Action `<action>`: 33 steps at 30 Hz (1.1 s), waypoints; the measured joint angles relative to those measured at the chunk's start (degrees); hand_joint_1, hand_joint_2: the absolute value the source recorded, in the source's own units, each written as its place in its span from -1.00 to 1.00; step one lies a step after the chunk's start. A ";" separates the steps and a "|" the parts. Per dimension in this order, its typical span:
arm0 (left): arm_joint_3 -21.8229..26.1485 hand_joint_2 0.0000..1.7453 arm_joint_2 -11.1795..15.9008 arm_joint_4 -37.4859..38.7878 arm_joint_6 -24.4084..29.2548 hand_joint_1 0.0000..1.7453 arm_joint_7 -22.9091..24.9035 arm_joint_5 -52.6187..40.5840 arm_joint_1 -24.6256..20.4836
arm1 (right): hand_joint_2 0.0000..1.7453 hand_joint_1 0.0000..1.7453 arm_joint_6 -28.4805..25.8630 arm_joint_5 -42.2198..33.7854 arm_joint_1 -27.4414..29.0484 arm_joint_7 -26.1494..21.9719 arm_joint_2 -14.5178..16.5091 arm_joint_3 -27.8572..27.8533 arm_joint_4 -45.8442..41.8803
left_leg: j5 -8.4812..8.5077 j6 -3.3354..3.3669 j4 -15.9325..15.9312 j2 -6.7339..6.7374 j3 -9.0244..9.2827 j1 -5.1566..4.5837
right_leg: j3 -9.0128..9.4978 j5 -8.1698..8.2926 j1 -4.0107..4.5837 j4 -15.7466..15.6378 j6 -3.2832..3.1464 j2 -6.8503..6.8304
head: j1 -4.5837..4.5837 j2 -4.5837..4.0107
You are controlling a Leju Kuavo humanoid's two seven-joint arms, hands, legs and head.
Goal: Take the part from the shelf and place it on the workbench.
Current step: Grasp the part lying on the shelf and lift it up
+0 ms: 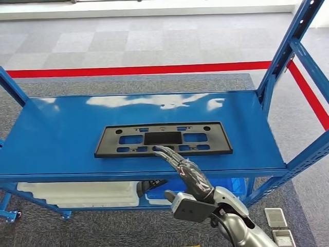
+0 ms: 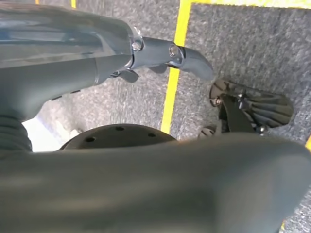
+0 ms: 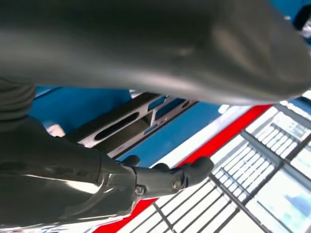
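The part [image 1: 112,140] is a long, flat black plate with several cut-outs, lying flat in the middle of the blue shelf top [image 1: 58,134]. My right hand [image 1: 186,172] reaches in from the lower right with its fingers stretched out. Its fingertips [image 1: 161,151] lie at the part's near edge, and nothing is held. The right wrist view shows the part [image 3: 121,124] on the blue surface just beyond that hand [image 3: 110,184]. My left hand [image 2: 154,184] hangs above grey carpet, fingers apart and holding nothing.
Blue shelf uprights [image 1: 287,51] rise at the right, and another stands at the far left. Below the top level lie white trays [image 1: 77,193] and a blue bin [image 1: 233,185]. A red floor line [image 1: 135,69] runs behind the shelf. Grey floor plates [image 1: 275,217] sit at the lower right.
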 joint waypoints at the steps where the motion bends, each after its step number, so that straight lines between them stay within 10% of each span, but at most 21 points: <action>1: -0.01 -1.00 -0.19 0.02 0.09 -1.00 0.06 -0.04 0.03 | -1.00 -1.00 -0.21 0.30 -1.04 0.41 0.00 0.91 0.84 | 0.47 -0.27 -0.36 -0.05 0.10 0.01 | 0.07 -0.10 0.07 -0.07 -0.07 0.01 | 0.00 0.00; 4: -0.04 -1.00 -0.70 0.11 0.18 -1.00 0.23 -0.41 0.05 | -1.00 -1.00 -2.54 3.50 -3.79 1.36 0.00 3.14 2.85 | 1.14 -1.12 -0.79 -0.13 0.36 0.18 | 0.58 -0.16 0.22 -0.50 -0.64 0.02 | 0.06 0.00; 12: -0.86 -1.00 -2.51 0.37 0.17 -1.00 1.47 -2.48 -0.34 | -1.00 -1.00 -12.38 23.15 -13.57 5.70 3.06 12.25 9.56 | 0.87 -0.56 -0.74 -0.10 0.47 0.11 | 1.05 0.08 0.20 -1.29 0.31 0.16 | 0.07 0.01; 27: -1.36 -1.00 -4.02 0.37 1.22 -1.00 2.02 -2.31 -0.28 | -1.00 -1.00 -13.24 25.72 -17.46 6.95 4.98 17.77 17.45 | 0.85 -0.54 -0.82 -0.11 0.60 0.30 | 1.04 0.01 0.30 -1.30 0.40 0.14 | 0.07 0.01; 31: -1.35 -1.00 -4.02 0.37 1.36 -1.00 2.49 -2.46 -0.20 | 1.00 -1.00 -14.44 27.95 -15.44 8.32 4.25 17.63 18.91 | 0.84 -0.54 -0.83 -0.12 0.61 0.31 | 1.06 -0.02 0.32 -1.30 0.43 0.13 | 0.07 0.01; 33: -1.36 -1.00 -4.02 0.37 1.39 -1.00 2.78 -2.81 -0.09 | 1.00 -1.00 -15.52 30.07 -13.86 9.36 3.73 17.12 19.98 | 0.84 -0.55 -0.83 -0.12 0.61 0.31 | 1.07 -0.03 0.32 -1.30 0.44 0.12 | 0.07 0.00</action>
